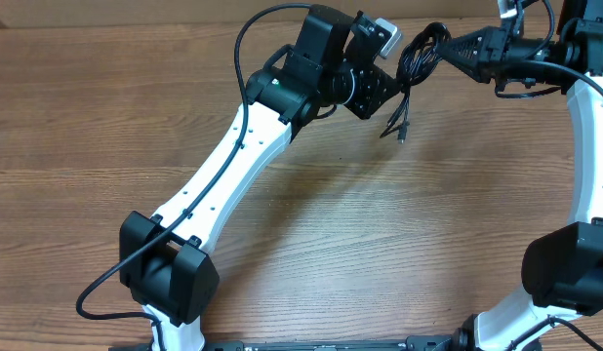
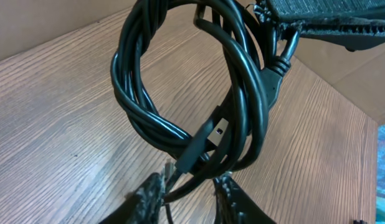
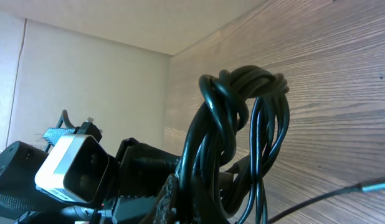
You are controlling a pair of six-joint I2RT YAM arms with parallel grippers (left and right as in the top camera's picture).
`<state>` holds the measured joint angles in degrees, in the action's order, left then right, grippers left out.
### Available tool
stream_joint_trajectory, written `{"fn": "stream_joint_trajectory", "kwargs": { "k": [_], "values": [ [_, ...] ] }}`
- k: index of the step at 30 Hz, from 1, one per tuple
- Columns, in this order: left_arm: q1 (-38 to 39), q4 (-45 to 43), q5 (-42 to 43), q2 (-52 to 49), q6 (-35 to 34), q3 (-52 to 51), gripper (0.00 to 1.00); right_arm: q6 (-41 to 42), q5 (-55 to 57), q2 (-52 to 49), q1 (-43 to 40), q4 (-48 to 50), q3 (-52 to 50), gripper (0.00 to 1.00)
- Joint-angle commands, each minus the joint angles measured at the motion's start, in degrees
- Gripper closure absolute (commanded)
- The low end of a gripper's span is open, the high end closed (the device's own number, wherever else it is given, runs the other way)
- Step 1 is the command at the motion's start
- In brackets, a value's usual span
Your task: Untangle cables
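Cables (image 1: 419,54): one coil, held up over surface (image 1: 311,224). My right tool (image 1: 448,46) clamped on coil top. My left tool (image 2: 189,193) straddles coil-bottom strands, part-closed; grip not confirmable. Expect light, limp, springy, smooth cord. Take strand bundle at coil bottom.

Bright, even light, soft shadows on the table (image 1: 380,244); wrist views slightly blurred up close.
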<state>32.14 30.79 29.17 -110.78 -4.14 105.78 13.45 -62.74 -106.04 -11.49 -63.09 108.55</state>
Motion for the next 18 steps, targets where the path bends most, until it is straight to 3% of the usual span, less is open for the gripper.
{"fn": "stream_joint_trajectory", "kwargs": {
  "k": [1,5,6,11,18],
  "values": [
    [-0.4,-0.2,0.9,1.4,0.3,-0.3,0.64,-0.5,-1.9,2.2,0.2,-0.1,1.8,0.96],
    [-0.3,-0.2,0.9,1.4,0.3,-0.3,0.70,-0.5,-2.1,2.2,0.3,-0.4,1.8,0.96],
    [-0.3,-0.2,0.9,1.4,0.3,-0.3,0.68,-0.5,-2.4,2.2,0.3,-0.5,1.8,0.96],
    [-0.3,-0.9,1.0,1.4,0.3,-0.3,0.39,-0.5,-3.0,2.2,0.7,-0.5,1.8,0.96],
    [-0.3,-1.0,2.0,1.4,0.3,-0.3,0.36,-0.5,-3.0,2.2,2.2,-0.4,1.8,0.96]
  ]
}}
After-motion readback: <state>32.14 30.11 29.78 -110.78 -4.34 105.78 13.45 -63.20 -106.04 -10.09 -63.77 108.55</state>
